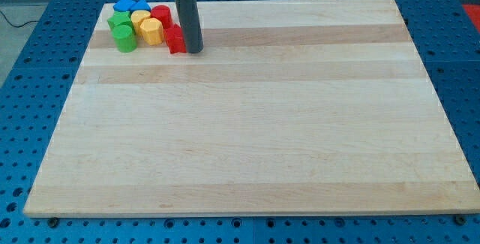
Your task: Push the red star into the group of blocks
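Surface: wooden board (247, 124) laid on a blue perforated table (30, 86), seen in the single camera view.
Group of blocks: clustered at the view's top left; blue blocks (129, 6), green blocks (121, 32), yellow blocks (147, 26) and a red cylinder (161, 14) can be made out.
Red star: (175, 40) lies touching the cluster's right edge, beside the yellow blocks.
Tip: my tip (194, 50) is set just right of the red star, apparently touching it.
Pincer: none is fitted; nothing can be gripped.
Handling: the star is judged light, rigid and easily slid; it is best pushed on its right face.
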Available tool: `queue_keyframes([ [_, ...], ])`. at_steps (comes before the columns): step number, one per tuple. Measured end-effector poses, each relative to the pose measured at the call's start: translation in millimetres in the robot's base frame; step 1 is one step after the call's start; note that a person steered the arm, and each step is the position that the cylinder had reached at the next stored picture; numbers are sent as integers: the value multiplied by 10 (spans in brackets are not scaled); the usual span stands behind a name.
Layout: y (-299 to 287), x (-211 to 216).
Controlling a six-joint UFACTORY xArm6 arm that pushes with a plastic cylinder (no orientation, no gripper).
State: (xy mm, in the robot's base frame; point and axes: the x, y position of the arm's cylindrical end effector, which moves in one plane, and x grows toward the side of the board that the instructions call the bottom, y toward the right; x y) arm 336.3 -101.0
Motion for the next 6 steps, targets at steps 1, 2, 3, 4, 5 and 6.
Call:
queue_keyframes([
  [1, -244, 184],
  [2, -403, 66],
  [3, -403, -122],
  [4, -403, -231],
  [5, -403, -178],
  [6, -220, -101],
])
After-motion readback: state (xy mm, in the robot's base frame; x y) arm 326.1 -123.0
